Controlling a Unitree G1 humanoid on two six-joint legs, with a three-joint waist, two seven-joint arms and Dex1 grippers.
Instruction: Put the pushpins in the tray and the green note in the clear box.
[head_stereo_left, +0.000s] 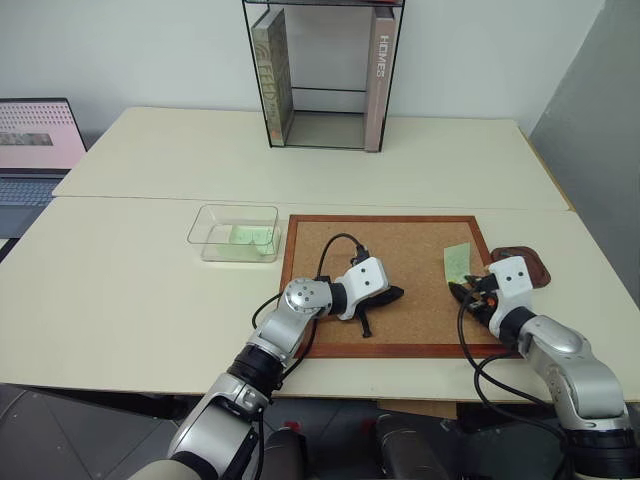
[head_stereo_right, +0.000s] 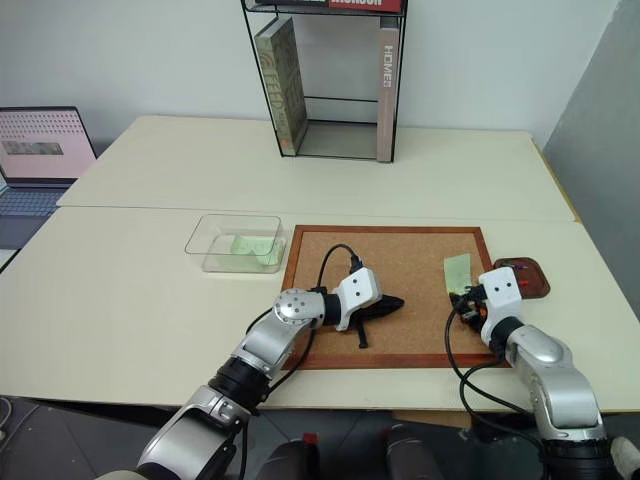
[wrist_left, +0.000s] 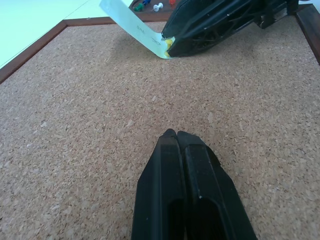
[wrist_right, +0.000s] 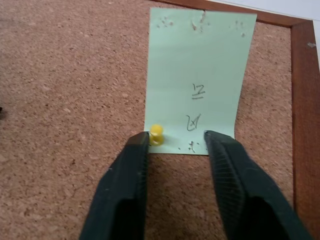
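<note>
The two eye views look forward and down from the head over the table (head_stereo_left: 150, 300), near enough to take in the whole cork board (head_stereo_left: 420, 270) at centre frame and a bookshelf at the top. They share nearly the same scene, slightly offset. The left wrist view skims low and close across the cork toward the right gripper (wrist_left: 167, 45). The right wrist view looks closely onto the note (wrist_right: 197, 75), which the eye views also show.

Cream tables (head_stereo_left: 150, 290), white wall (head_stereo_left: 150, 50), laptop (head_stereo_left: 35, 150)
</note>
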